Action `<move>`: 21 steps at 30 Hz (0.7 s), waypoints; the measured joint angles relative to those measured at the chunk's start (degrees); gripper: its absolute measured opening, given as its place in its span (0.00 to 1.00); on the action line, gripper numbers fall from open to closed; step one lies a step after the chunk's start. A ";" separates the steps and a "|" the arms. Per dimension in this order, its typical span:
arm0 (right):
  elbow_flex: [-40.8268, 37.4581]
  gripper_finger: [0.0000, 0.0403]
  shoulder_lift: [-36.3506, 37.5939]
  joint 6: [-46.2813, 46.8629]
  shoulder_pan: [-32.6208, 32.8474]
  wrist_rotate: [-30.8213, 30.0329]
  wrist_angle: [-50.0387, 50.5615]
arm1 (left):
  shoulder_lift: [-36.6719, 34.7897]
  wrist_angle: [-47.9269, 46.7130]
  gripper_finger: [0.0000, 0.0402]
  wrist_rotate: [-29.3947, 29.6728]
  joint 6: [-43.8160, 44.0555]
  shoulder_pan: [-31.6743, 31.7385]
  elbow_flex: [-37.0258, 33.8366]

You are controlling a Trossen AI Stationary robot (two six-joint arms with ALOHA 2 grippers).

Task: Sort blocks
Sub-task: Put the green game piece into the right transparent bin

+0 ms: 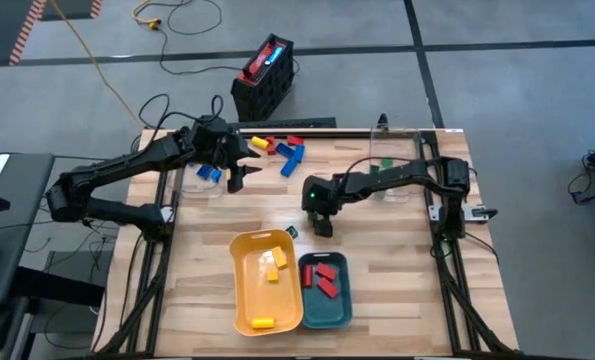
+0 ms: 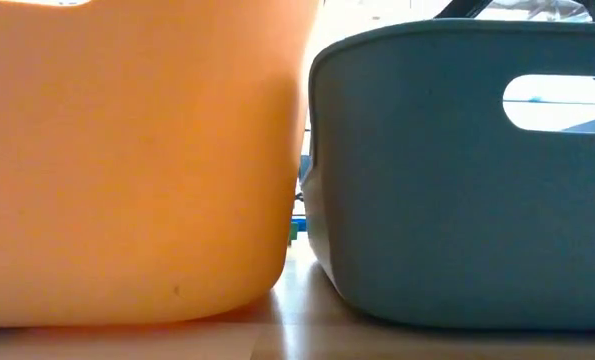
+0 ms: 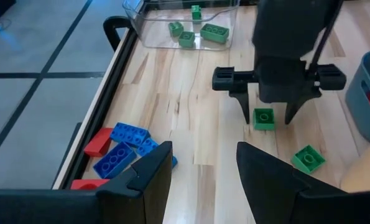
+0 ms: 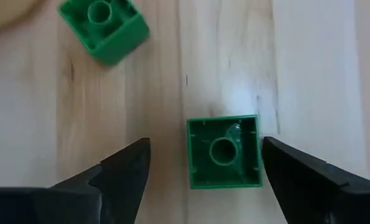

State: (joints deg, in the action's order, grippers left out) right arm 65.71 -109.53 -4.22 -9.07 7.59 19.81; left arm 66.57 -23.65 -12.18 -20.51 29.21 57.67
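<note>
My right gripper (image 4: 203, 168) is open and points down over a green block (image 4: 224, 151) that lies flat on the table, studs down, between its fingers; the left wrist view (image 3: 263, 118) shows this too. A second green block (image 4: 102, 25) lies nearby by the yellow tray. My left gripper (image 1: 239, 175) is open and empty near the table's far left, beside loose blue (image 3: 125, 149), red (image 3: 97, 142) and yellow (image 1: 260, 143) blocks. My right gripper has one finger (image 4: 284, 168) right beside one side of the green block (image 4: 254, 152), and I cannot tell whether it touches. The other finger stands clear of the opposite side. The fingers come from above, and the block lies flat on the table.
A yellow tray (image 1: 242, 290) with yellow blocks and a teal tray (image 1: 345, 300) with red blocks stand at the near middle and fill the low view. A clear container with green blocks (image 3: 191, 25) stands at the far right, and another with blue blocks (image 1: 202, 175) at the far left.
</note>
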 joint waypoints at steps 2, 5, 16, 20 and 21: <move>0.07 0.79 -0.36 0.06 0.49 -0.44 0.30 | 0.00 0.03 0.43 0.02 0.01 -0.01 0.00; 0.11 0.73 -0.46 -0.18 0.86 -2.13 0.75 | -0.20 0.07 0.43 0.02 -0.02 -0.02 0.00; 0.71 0.28 5.68 1.39 -1.58 -3.49 5.20 | -0.26 0.97 0.43 0.06 -0.24 -0.02 0.00; 2.16 0.26 12.43 3.05 -4.21 -3.88 8.31 | -0.25 1.56 0.43 0.12 -0.24 -0.02 0.00; 2.57 0.26 14.57 4.22 -4.79 -4.71 10.40 | -0.26 1.58 0.43 0.13 -0.23 -0.02 0.00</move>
State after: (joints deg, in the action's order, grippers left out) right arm 68.28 -94.96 0.00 -13.85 2.88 30.21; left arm 66.30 -22.06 -12.05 -20.74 29.19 57.67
